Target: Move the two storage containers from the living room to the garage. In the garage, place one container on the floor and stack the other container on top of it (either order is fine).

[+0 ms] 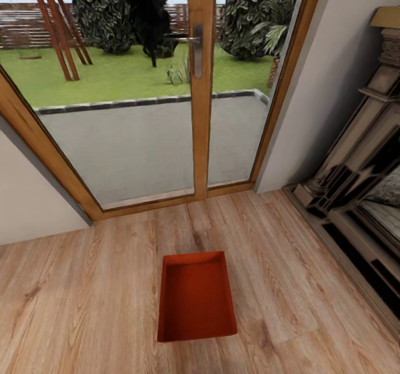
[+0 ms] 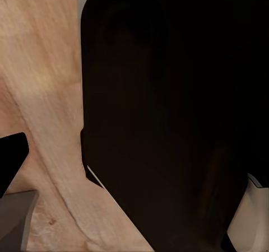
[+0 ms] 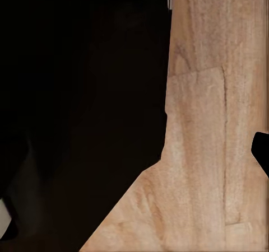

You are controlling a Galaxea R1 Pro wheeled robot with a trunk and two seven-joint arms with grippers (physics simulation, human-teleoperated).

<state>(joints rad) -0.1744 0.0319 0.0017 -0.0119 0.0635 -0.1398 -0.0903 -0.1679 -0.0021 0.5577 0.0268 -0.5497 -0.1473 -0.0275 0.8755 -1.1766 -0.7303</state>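
One red-orange open-top storage container (image 1: 196, 297) rests empty on the living room's light wood-plank flooring (image 1: 83, 307), low in the centre of the head view, its long side pointing toward the glass door. No arm reaches near it in the head view. In the left wrist view a dark fingertip (image 2: 10, 158) pokes in at the edge over wood planks, beside the robot's dark body (image 2: 168, 117). The right wrist view has a dark fingertip (image 3: 261, 158) at its edge, above the planks. The garage is out of view.
A wood-framed glass double door (image 1: 200, 85) with a metal handle (image 1: 195, 49) stands beyond the container, with patio and lawn outside. A fireplace surround (image 1: 355, 185) lines the right wall. White wall sections (image 1: 33, 196) flank the door.
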